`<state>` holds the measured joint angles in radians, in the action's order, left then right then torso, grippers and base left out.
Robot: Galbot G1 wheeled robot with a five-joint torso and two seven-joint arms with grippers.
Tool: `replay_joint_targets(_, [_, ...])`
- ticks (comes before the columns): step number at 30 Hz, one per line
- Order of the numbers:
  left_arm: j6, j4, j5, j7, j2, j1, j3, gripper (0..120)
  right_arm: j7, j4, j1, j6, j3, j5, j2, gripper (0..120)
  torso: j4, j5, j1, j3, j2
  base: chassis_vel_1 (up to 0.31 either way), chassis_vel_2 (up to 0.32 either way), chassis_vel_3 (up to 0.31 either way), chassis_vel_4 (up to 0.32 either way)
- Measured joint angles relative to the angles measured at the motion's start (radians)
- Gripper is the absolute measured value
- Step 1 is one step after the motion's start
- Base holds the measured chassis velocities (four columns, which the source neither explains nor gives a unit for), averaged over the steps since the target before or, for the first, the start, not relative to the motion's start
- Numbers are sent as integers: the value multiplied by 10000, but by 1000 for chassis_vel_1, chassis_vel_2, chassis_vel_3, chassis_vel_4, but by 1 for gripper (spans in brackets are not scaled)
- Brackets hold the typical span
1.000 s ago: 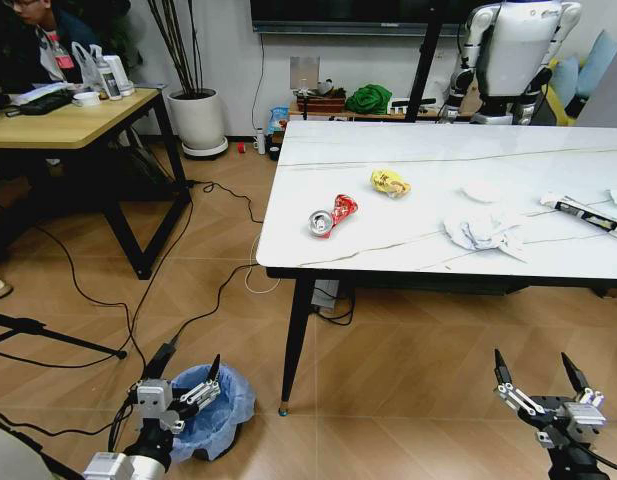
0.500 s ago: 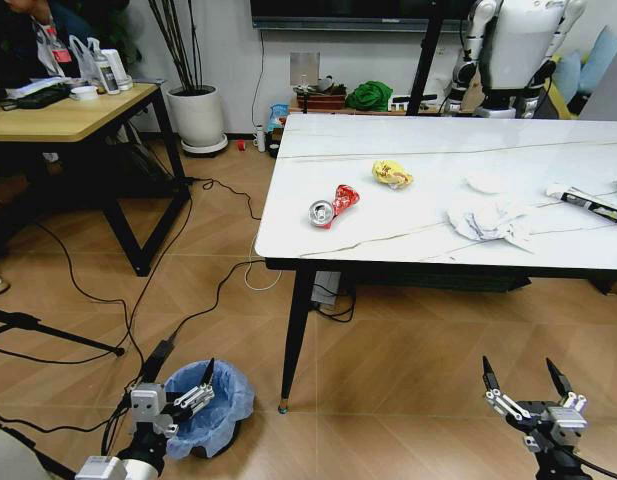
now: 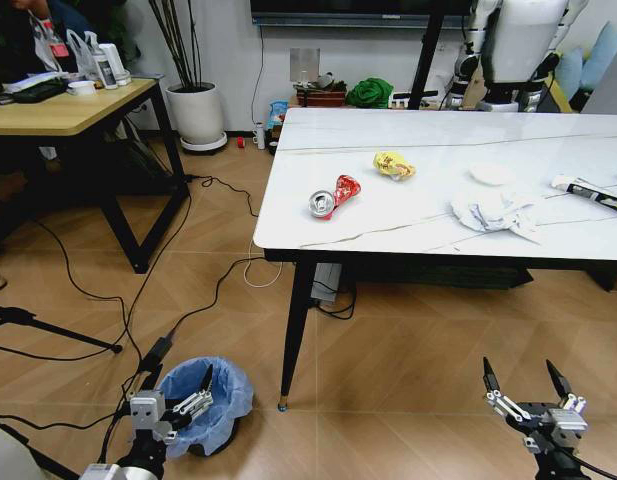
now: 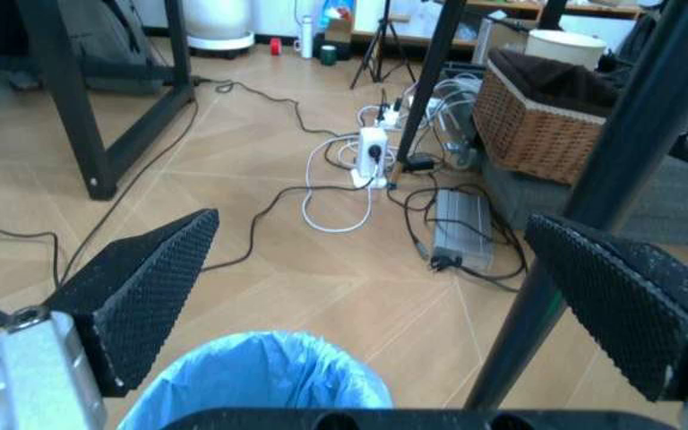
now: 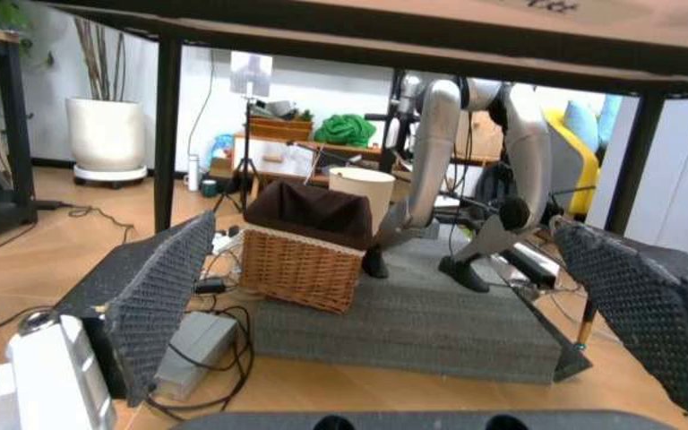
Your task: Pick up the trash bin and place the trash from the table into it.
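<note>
**Operator:** Over the last second I've brought the left gripper (image 3: 178, 398) lower, and it now hangs right over the near rim of the trash bin (image 3: 213, 405). The whole head picture has slid too, so the camera moved; the bin itself hasn't. In the left wrist view the blue liner (image 4: 261, 381) sits just under the wide-spread pads (image 4: 141, 296).

**Observer:** Does it have hold of anything?

**Operator:** No. Jaws fully apart, nothing between them, and I judge they are not yet touching the bag. The right gripper (image 3: 528, 385) is spread wide as well, empty, low over the floor in front of the table (image 3: 288, 225), where it sat half a second ago.

**Observer:** And the trash?

**Operator:** All on the marble top: the crushed can (image 3: 330, 197) near the front-left corner, the yellow wrapper (image 3: 392, 165) behind it, crumpled paper (image 3: 495, 213) further right, a white disc (image 3: 491, 174) just behind the paper and a long wrapper (image 3: 590, 193) to its right.

**Observer:** So where does that leave us?

**Operator:** Early. The approach to the bin is nearly done; the pickup hasn't started.
</note>
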<state>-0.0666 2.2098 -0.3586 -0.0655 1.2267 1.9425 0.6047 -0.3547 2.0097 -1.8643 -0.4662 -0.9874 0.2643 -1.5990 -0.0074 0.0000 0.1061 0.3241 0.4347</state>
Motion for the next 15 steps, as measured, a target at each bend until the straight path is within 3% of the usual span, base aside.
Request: replay_joint_targets(15, [-33, -367, -117, 23, -63, -34, 57, 100, 0, -198, 108, 19, 133, -26, -62, 100, 0, -1, -219, -392, -611, 0, 0, 0, 0])
